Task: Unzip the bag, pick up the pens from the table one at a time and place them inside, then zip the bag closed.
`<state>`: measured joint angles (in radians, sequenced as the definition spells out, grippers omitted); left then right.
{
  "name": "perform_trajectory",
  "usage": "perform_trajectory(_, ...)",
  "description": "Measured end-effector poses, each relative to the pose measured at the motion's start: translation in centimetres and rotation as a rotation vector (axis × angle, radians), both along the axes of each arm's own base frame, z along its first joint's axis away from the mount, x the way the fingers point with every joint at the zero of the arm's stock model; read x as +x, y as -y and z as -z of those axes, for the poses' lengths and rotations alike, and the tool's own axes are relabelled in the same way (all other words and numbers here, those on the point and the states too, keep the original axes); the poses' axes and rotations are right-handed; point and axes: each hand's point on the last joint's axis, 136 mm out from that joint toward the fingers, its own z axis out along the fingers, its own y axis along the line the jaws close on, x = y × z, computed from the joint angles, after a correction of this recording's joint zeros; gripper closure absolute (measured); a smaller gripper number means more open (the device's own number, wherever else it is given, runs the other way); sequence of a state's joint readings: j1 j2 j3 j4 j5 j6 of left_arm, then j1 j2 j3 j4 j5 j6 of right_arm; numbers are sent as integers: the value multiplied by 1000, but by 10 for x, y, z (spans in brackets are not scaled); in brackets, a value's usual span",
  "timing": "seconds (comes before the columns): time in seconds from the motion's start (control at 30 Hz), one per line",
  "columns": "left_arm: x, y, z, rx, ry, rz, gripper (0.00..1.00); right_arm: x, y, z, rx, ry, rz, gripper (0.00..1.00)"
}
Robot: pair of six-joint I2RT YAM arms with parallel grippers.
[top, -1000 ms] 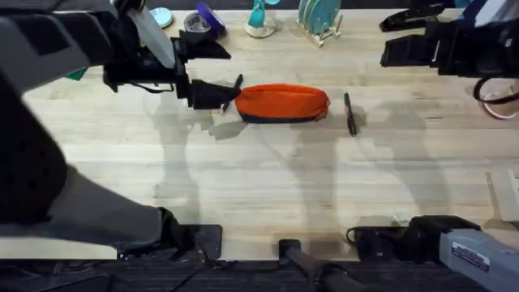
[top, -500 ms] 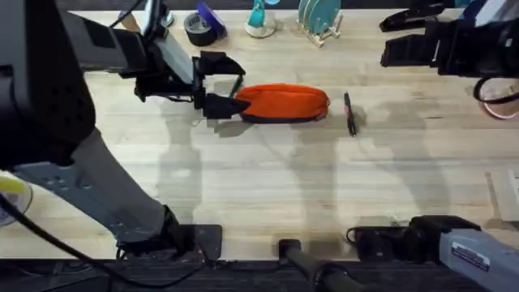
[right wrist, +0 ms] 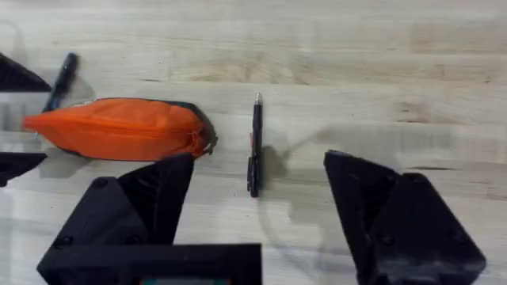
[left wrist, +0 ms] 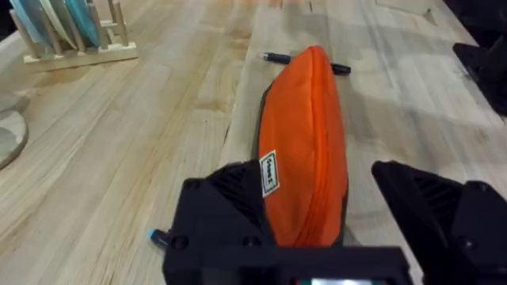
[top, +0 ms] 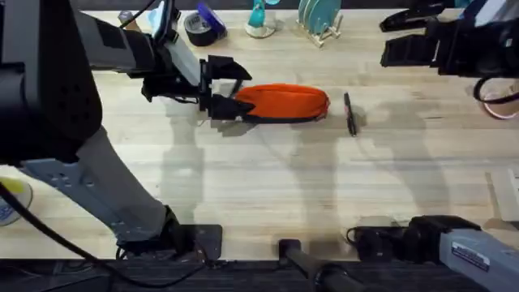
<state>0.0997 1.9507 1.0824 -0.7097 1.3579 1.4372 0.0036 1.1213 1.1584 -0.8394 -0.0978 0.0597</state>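
Wood table (top: 268,178) holds the bag (top: 284,103), and the left gripper (left wrist: 333,229) sits wide open around its near end, ready to pinch it, holding nothing.

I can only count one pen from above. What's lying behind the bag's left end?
A second pen lies on the table by the bag, beside the open left gripper. The bag's inside is hidden.
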Motion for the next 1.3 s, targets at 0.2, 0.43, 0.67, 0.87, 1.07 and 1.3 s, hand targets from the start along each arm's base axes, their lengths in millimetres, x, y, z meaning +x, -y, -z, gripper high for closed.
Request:
perform_trajectory(0.2,0,0,0,0,1,0,698,0,0,0,0,0,0,5)
perform_trajectory(0.43,0,0,0,1,4,1,956,-1,0,1,0,-7,0,5)
perform_trajectory(0.67,0,0,0,2,4,1,956,-2,0,1,0,-8,0,5)
perform_trajectory(0.87,1,0,1,13,5,1,958,-3,0,2,0,-15,0,5)
perform_trajectory(1.07,2,-1,2,17,-11,-3,958,-10,0,8,1,-55,-1,5)
perform_trajectory(1.3,2,-1,2,16,-25,-6,958,-9,-15,29,73,-153,-51,5)
